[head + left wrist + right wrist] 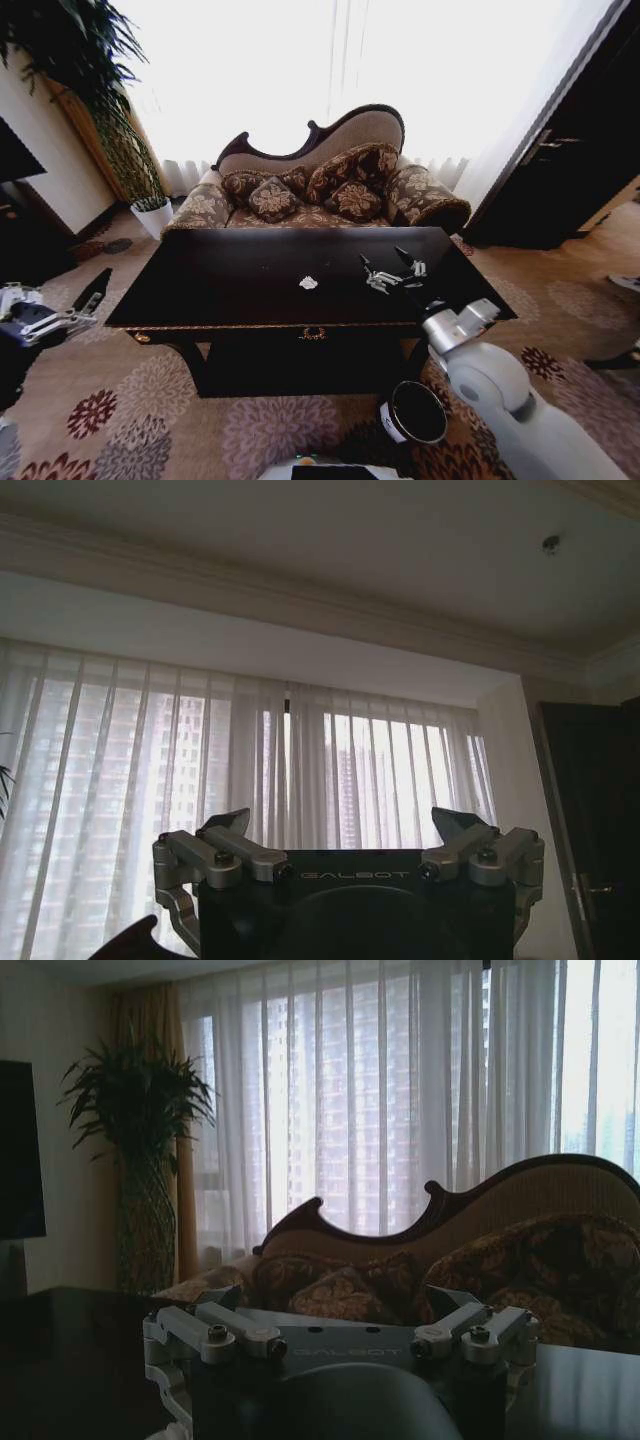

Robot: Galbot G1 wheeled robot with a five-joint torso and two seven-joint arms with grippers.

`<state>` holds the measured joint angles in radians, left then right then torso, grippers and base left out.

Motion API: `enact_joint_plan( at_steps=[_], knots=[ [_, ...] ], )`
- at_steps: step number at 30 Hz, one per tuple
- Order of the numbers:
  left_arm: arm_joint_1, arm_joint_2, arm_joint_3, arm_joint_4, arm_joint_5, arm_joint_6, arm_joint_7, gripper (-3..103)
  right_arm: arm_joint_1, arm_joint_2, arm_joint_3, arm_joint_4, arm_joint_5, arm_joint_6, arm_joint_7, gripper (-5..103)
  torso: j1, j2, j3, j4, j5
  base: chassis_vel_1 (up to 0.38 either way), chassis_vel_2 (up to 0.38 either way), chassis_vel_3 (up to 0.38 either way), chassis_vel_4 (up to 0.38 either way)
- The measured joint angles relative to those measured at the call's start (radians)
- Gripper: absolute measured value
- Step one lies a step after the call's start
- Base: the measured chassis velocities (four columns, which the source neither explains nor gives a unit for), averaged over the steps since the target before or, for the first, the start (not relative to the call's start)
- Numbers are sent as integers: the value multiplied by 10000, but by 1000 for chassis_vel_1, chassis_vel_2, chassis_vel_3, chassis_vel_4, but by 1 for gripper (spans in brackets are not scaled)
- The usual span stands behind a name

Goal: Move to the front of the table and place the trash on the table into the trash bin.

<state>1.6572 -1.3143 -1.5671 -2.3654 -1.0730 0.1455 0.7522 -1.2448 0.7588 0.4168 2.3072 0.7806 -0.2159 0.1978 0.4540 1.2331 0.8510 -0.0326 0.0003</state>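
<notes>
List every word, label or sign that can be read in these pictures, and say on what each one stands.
"GALBOT": on the black body of the left claw, legible in the left wrist view.
"GALBOT": on the body of the right claw, faint in the right wrist view.
Gold emblem on the front of the table: an ornament, no letters readable.
White label on the trash bin: too small to read.
</notes>
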Motion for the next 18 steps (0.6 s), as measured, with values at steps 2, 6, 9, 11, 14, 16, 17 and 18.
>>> enact_joint_plan(
  at_steps=[2,6,9,11,14,16,17,18],
  knots=[
    [-31,32,-202,-25,-174,6,63,100,462,-580,-338,-288,344,73,-1,100,0,0,0,1,0,0,0,0,0],
    [-45,19,-356,-99,-291,28,185,100,1643,-1574,-1028,-689,968,183,-235,100,0,0,0,3,-5,0,0,0,0],
    [-120,57,-320,-99,-284,131,120,100,2313,-2014,-1521,-743,1530,67,-260,100,0,0,0,3,-7,0,0,0,0],
    [-279,134,-244,-10,-278,221,15,100,2780,-2404,-2033,-876,1782,42,-439,100,0,0,0,3,-3,0,0,0,0],
    [-383,162,-180,121,-223,232,12,100,2860,-2776,-2421,-784,2092,-10,-388,100,1,0,0,2,-6,0,0,0,0],
    [-449,155,-144,171,-168,233,-46,100,2902,-2917,-2718,-678,2109,-17,-253,100,0,0,0,-1,-5,0,0,0,0],
    [-488,117,-101,164,-169,247,-208,100,2995,-2957,-2955,-653,1951,33,-224,100,0,0,-1,-1,-5,0,0,0,0],
    [-508,76,-64,136,-185,268,-346,100,3095,-2962,-3136,-646,1759,87,-228,100,0,0,-1,-1,-4,0,0,0,0]
  ],
)
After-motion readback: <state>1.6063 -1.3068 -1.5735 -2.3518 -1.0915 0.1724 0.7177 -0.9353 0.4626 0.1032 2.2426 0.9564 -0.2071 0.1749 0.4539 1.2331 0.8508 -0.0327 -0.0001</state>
